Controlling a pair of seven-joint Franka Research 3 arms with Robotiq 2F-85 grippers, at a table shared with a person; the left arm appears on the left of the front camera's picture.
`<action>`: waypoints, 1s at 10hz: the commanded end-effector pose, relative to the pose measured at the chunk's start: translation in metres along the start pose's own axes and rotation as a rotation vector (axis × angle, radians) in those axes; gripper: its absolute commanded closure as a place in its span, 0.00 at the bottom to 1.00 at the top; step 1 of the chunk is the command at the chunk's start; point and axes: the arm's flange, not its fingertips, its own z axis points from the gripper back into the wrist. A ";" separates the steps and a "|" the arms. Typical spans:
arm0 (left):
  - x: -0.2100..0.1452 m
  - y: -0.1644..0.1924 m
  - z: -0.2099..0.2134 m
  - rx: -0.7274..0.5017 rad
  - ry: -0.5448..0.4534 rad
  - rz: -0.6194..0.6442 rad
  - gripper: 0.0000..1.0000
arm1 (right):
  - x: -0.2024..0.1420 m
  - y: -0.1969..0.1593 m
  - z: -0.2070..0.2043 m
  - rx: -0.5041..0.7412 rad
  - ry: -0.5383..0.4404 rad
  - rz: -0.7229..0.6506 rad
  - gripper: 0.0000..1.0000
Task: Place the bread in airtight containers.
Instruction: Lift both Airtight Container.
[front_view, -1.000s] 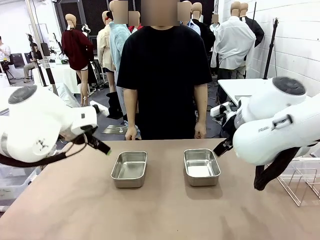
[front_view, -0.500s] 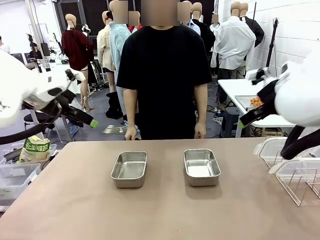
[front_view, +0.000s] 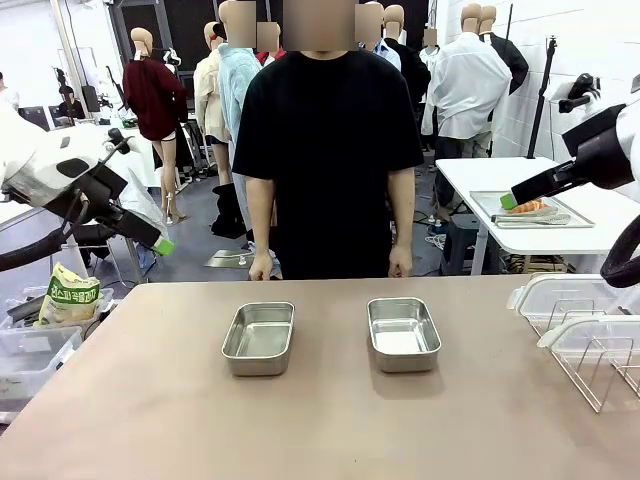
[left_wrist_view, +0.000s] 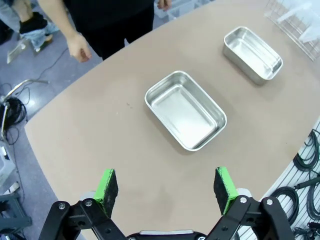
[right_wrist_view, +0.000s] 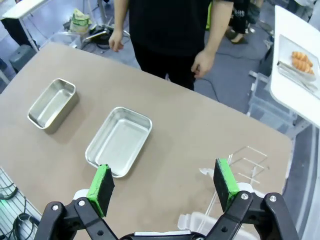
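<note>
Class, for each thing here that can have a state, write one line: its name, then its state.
Left tin: upright, no lid, empty.
Right tin: upright, no lid, empty.
Bread: lying on the tray on the side table, in neither tin.
Left hand: open, empty.
Right hand: open, empty.

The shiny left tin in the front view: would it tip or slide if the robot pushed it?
Probably slide: the tin is low and wide with a flat bottom, on a smooth table. It looks empty and thin-walled, so likely light. Its polished steel sides may be slippery to grip.
</note>
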 end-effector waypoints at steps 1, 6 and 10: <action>-0.008 0.004 -0.003 -0.014 0.024 -0.011 0.00 | -0.058 0.014 -0.012 0.065 -0.011 0.003 0.00; -0.014 0.003 -0.003 -0.004 0.025 0.016 0.00 | -0.061 0.010 -0.023 0.092 0.029 0.001 0.00; -0.012 0.001 -0.003 0.004 0.007 0.015 0.00 | -0.062 0.008 -0.030 0.107 0.064 0.018 0.00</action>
